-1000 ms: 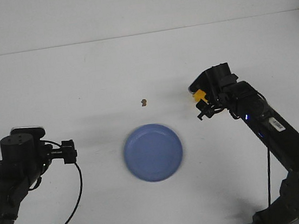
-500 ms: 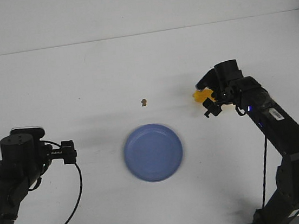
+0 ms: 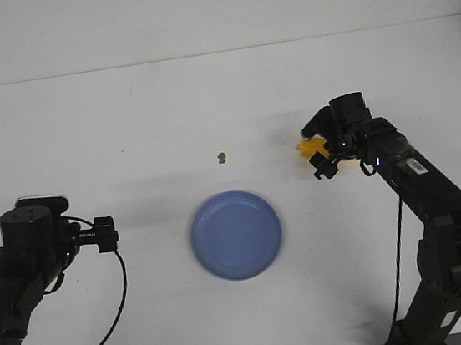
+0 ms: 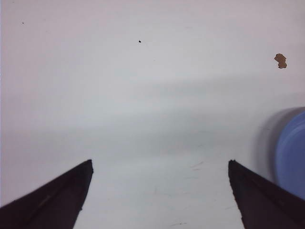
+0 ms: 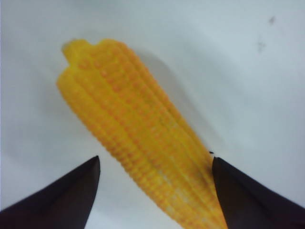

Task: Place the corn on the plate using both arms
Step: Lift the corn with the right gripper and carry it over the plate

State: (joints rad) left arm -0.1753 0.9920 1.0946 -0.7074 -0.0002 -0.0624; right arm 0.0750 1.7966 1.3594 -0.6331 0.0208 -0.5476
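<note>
Corn [image 5: 143,157] lies on the table at right of centre, well apart from the plate [image 3: 236,235], between the spread fingers of the right gripper [image 5: 155,191]; left gripper [image 4: 159,195] also spread, empty. Looks stiff, light, ridged: grip mid-cob

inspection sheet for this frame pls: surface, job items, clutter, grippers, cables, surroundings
Surface: white matte table, faint marks.
Job's things: bright yellow ribbed corn cob lying on the table between the right fingers; round periwinkle-blue plate empty.
Clutter: tiny brown speck beyond the plate.
Grippers: right gripper open, straddling the corn; left gripper open over bare table.
Cables: black cable loops from the left arm.
Surroundings: plain white wall.
</note>
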